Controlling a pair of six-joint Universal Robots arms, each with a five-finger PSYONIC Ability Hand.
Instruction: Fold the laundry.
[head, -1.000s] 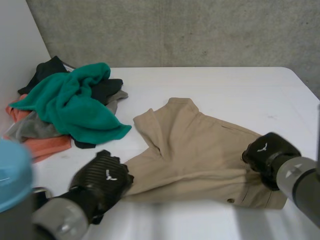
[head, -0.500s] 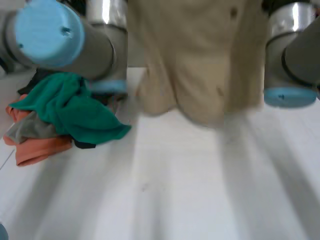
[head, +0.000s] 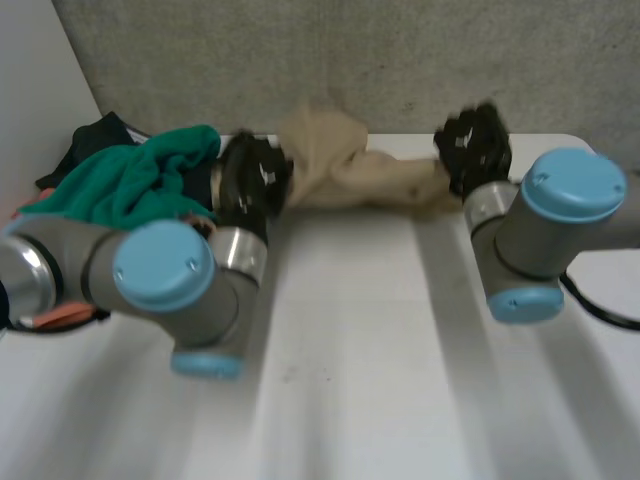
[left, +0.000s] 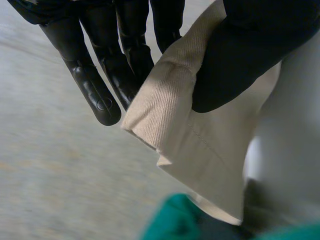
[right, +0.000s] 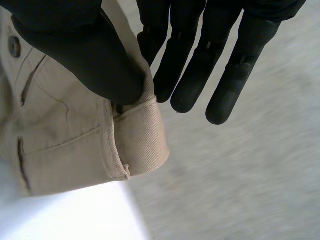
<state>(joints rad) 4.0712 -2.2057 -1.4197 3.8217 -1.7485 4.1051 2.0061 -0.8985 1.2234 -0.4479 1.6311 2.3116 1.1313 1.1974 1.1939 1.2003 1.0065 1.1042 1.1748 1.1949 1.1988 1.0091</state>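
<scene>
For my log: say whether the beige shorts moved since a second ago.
Yes. The beige shorts went from the middle of the table to its far edge, held between the left hand and right hand.

Looks like robot lab: bare concrete wall (head: 400, 60) behind plain white table (head: 380, 380).

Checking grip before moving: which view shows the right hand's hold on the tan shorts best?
Right wrist view: close up, the right hand pinches the tan shorts at the waistband. Head view shows that hand from behind, grip hidden. Left wrist view shows the left hand pinching the other end.
</scene>
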